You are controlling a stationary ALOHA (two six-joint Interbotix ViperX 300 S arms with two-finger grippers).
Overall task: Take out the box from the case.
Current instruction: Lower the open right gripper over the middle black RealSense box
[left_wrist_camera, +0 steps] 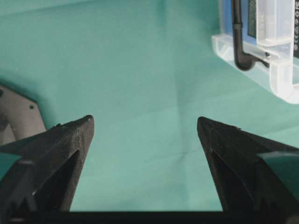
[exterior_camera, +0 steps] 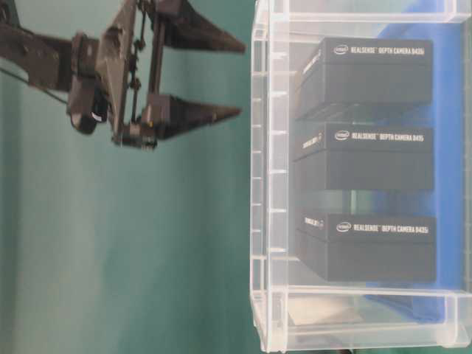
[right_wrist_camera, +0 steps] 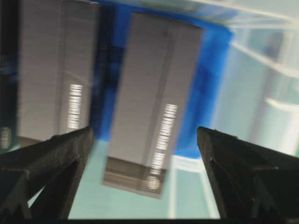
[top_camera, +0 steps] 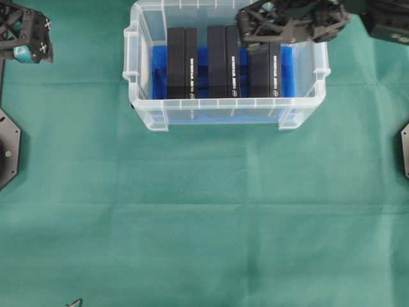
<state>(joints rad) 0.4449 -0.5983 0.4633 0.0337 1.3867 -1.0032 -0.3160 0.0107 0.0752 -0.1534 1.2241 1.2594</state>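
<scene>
Box [top_camera: 265, 70] stands rightmost of three black boxes inside clear case [top_camera: 227, 118] | right gripper [top_camera: 246, 29] spread wide above it | left gripper [top_camera: 32, 45] spread, well apart over green cloth [top_camera: 204, 217]

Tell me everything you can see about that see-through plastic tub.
The tub is a clear, rectangular plastic bin with a thick rim, no lid, and a blue lining on its bottom. It sits flat on the green cloth at the far middle of the table. Three black boxes stand side by side inside it. The right gripper hovers open over its right end, touching nothing.
</scene>
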